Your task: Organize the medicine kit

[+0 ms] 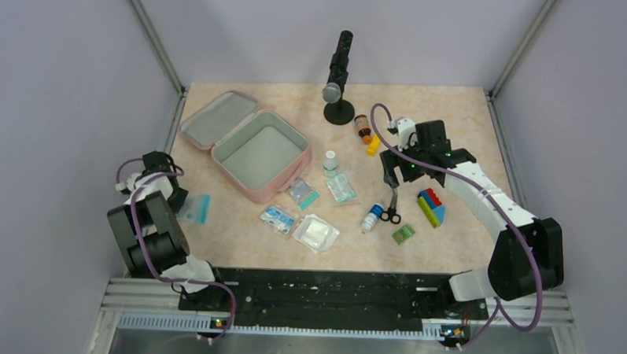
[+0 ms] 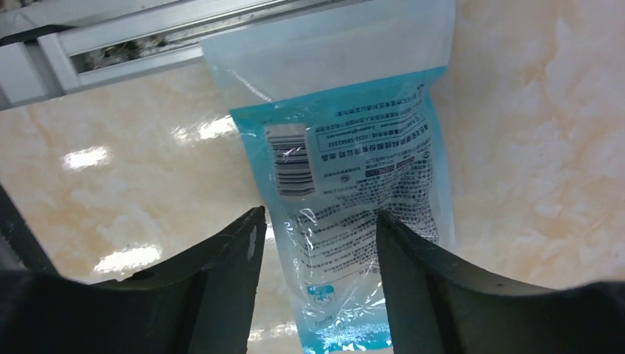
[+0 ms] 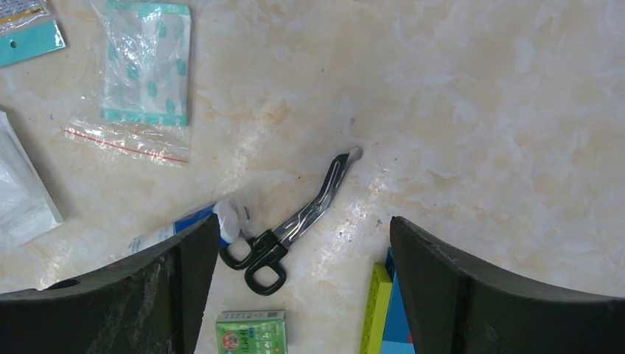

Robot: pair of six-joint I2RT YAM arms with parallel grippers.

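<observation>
- medicine kit (image 1: pixel 260 151): pink zip case, open, grey lining showing, nothing inside; sits far-left on the counter (image 1: pixel 289 97), lid laid flat toward the far-left corner
- just off the kit's near-right wall: small white bottle (image 1: pixel 330 162), two clear plaster bags (image 1: pixel 341 188) (image 1: pixel 302 192), blue blister pack (image 1: pixel 277 218), white gauze packet (image 1: pixel 316 232)
- blue sachet (image 2: pixel 346 162): printed, with barcode, flat by the left edge, apart from the kit
- left tool (image 2: pixel 318 221): low over the sachet's near end, jaws apart, not clamped on it; right finger overlaps the sachet in the wrist view
- right tool (image 3: pixel 304 221): jaws wide apart, nothing held, hanging above the scissors (image 3: pixel 313 206)
- scissors flat at mid-right, black handles touching a dropper bottle (image 1: pixel 372 218)
- green box (image 1: pixel 404 234) just near-side of the scissors
- toy-brick block (image 1: pixel 431 206) beside the right tool, toward the right edge
- amber bottle (image 1: pixel 362 127) and yellow brick (image 1: pixel 373 145) further back
- black stand (image 1: pixel 339 75) at the far edge, centre
</observation>
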